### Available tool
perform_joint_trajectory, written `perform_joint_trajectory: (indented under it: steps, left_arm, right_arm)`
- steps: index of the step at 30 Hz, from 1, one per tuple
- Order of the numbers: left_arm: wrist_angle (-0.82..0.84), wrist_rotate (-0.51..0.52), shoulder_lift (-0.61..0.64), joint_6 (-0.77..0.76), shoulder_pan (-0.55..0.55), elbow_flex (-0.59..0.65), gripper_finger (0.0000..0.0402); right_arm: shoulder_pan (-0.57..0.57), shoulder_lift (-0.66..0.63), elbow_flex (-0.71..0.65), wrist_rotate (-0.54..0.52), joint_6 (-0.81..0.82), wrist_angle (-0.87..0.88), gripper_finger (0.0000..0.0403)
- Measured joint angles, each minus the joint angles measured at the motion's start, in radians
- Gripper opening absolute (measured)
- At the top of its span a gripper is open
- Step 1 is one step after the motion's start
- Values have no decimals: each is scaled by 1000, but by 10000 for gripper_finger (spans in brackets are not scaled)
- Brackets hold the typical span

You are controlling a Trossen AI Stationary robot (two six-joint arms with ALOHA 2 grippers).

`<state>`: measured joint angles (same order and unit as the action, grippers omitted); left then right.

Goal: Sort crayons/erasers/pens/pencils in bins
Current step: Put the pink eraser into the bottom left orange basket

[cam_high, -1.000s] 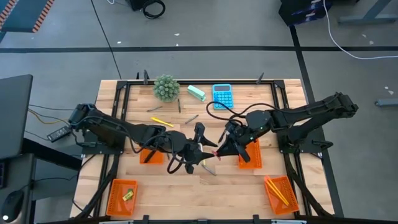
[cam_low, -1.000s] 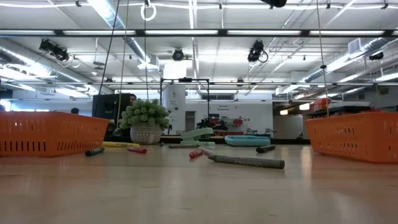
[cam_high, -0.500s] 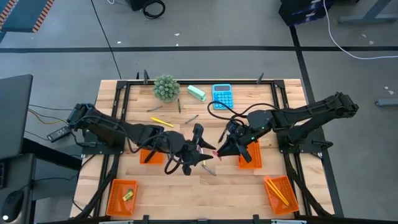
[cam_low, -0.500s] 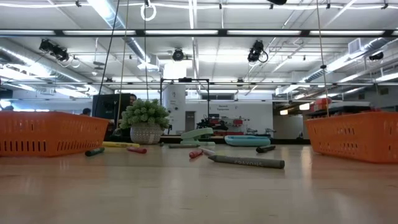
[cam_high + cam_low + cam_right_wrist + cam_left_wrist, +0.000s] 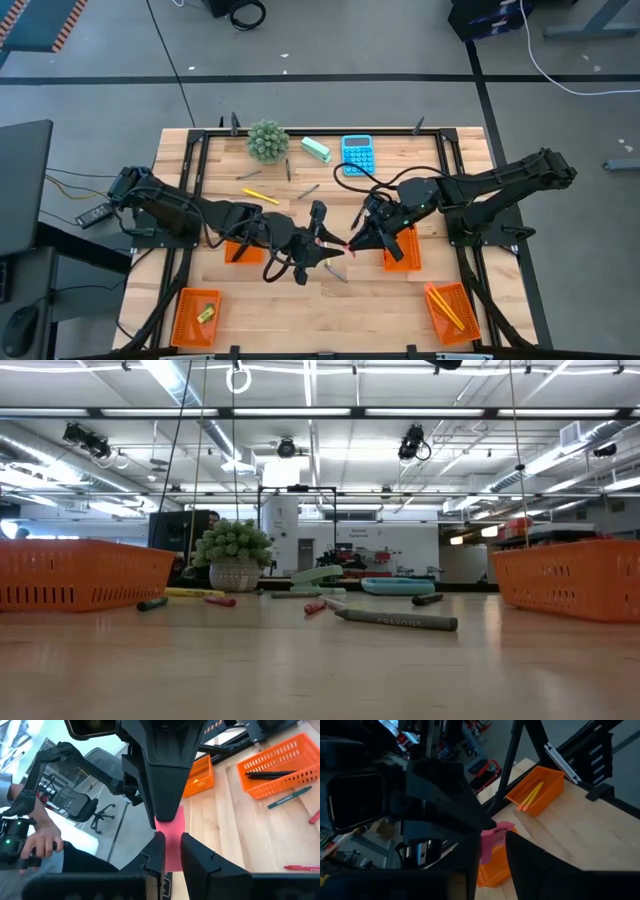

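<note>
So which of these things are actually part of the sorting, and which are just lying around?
Part of the job: pink eraser, held by the right gripper at the left gripper; crayons; pencils; pens; bins.
Just lying about: plant; calculator; mint-green block.

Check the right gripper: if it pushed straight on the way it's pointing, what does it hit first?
The left gripper, judging by the right wrist view. It faces the right gripper head-on, and both hold the pink eraser between them. Depth beyond is unclear.
</note>
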<state>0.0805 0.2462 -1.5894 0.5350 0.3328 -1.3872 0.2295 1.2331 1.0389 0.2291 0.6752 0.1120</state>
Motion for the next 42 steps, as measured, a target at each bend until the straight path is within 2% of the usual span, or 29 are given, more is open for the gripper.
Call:
perform_joint_trajectory:
  steps: [17,29,33,37,42]
  left_arm:
    - [-26,6,-40,-29,-14,0,79]
    - [-38,15,-47,-87,-8,0,31]
    - [-24,23,-47,-113,-7,0,30]
    - [11,49,-37,-106,6,0,37]
    - [167,64,-6,-132,37,1,27]
  right_arm:
    - [1,1,-3,6,44,-6,58]
    - [9,0,-3,4,47,12,58]
    - [8,0,-3,-1,47,21,59]
    - [8,1,2,-40,83,41,80]
    - [7,0,2,-82,96,66,124]
